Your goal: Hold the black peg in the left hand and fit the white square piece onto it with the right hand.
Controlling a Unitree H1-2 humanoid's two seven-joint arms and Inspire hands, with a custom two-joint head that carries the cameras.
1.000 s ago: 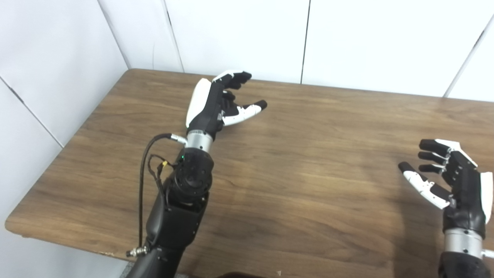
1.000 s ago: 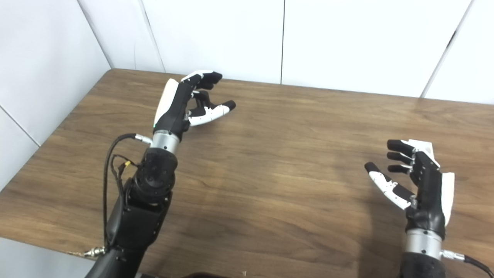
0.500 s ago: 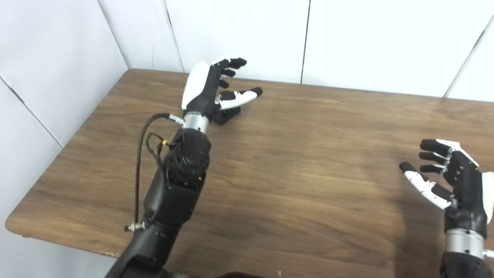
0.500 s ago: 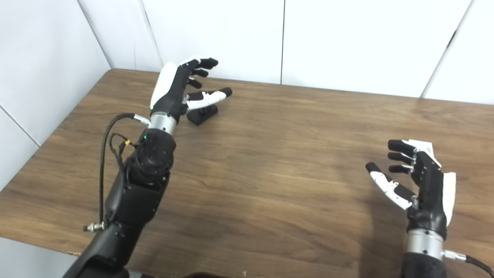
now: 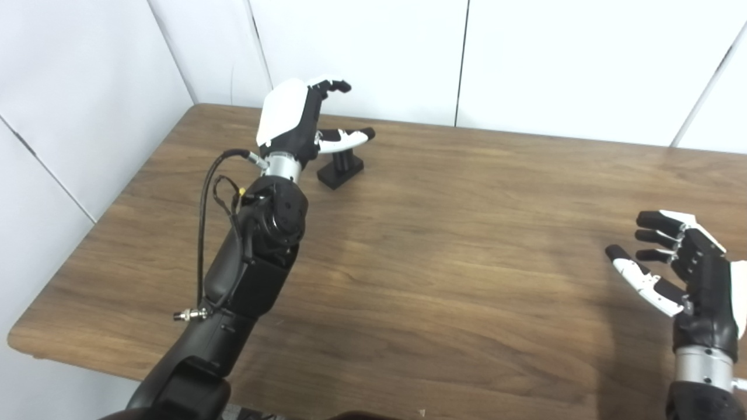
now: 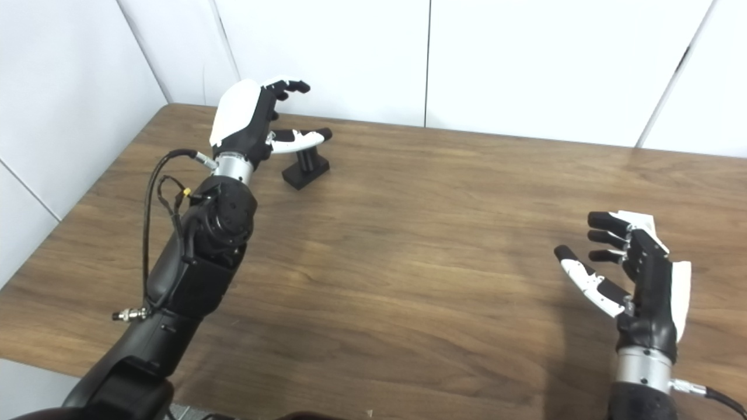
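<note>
The left hand hangs raised over the far left of the desk, fingers spread and curled loosely, holding nothing; its thumb reaches out just above the peg, which looks like a pose chosen so the hand can drop and wrap the post from the side. The peg stands on its square base on the desk, its short post leaning a little toward the hand, apart from the fingers as far as I can tell. Well away at the near right, the right hand waits with fingers wide and empty, palm turned inward, likely kept clear until the peg is held. The white square piece shows partly on the desk, just behind the right hand's fingers.
</note>
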